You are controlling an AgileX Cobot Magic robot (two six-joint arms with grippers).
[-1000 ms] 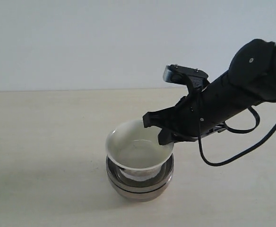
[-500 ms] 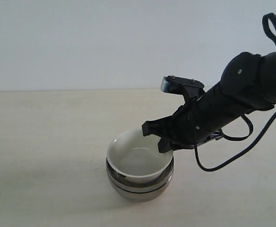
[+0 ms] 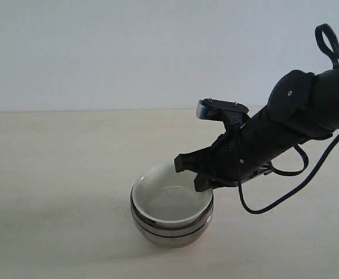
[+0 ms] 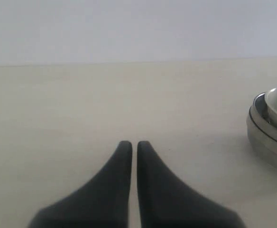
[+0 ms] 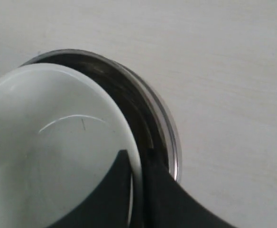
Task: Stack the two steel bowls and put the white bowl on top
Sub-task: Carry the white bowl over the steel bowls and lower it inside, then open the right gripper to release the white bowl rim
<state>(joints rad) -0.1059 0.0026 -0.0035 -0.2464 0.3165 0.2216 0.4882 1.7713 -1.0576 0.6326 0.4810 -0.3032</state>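
The two steel bowls (image 3: 170,228) stand nested one in the other on the table, also seen as steel bowls (image 4: 271,137) in the left wrist view and as a steel rim (image 5: 169,137) in the right wrist view. The white bowl (image 3: 169,200) sits low inside them. My right gripper (image 3: 199,177) is shut on the white bowl's rim (image 5: 137,164), one finger inside the bowl and one outside. My left gripper (image 4: 134,145) is shut on nothing, high over bare table to one side of the stack; it does not show in the exterior view.
The beige table (image 3: 53,174) runs back to a plain pale wall (image 3: 100,52). A loose black cable (image 3: 285,192) hangs under the right arm, close to the stack.
The right gripper has lowered the white bowl, which a second ago hung tilted above the steel bowls, down into them. The right arm has dropped slightly with it.
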